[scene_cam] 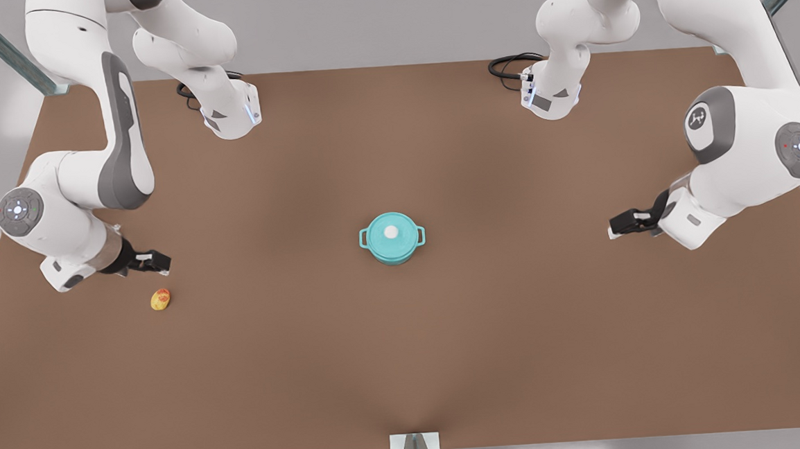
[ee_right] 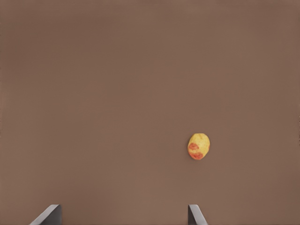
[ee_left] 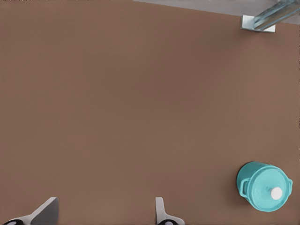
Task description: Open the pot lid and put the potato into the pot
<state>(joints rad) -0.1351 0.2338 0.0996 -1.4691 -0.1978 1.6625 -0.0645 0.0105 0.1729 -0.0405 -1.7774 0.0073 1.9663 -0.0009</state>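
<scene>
The pot (scene_cam: 392,239) sits near the middle of the brown table (scene_cam: 408,363), and everything else is placed from it here. The pot lid (scene_cam: 391,232) lies flat and closed on top of the pot, its small white knob (scene_cam: 391,232) at the centre; the two loop handles stick out to opposite sides. In the left wrist view the covered pot (ee_left: 264,186) stands on bare tabletop, off to one side of that gripper's line.

The potato (scene_cam: 161,299) lies on the table well away from the pot, toward the front view's left and slightly nearer the camera (its orange-red patch faces up). In the right wrist view the potato (ee_right: 198,146) rests alone on the brown surface ahead of the fingertips.

The right gripper (scene_cam: 156,261) hangs just beyond the potato, on the same side of the pot, not touching it. Its fingers (ee_right: 49,215) stand wide apart with nothing between them.

The left gripper (scene_cam: 623,223) is on the other side of the pot, toward the front view's right, well apart from it. Its fingers (ee_left: 46,212) are likewise spread and empty.
</scene>
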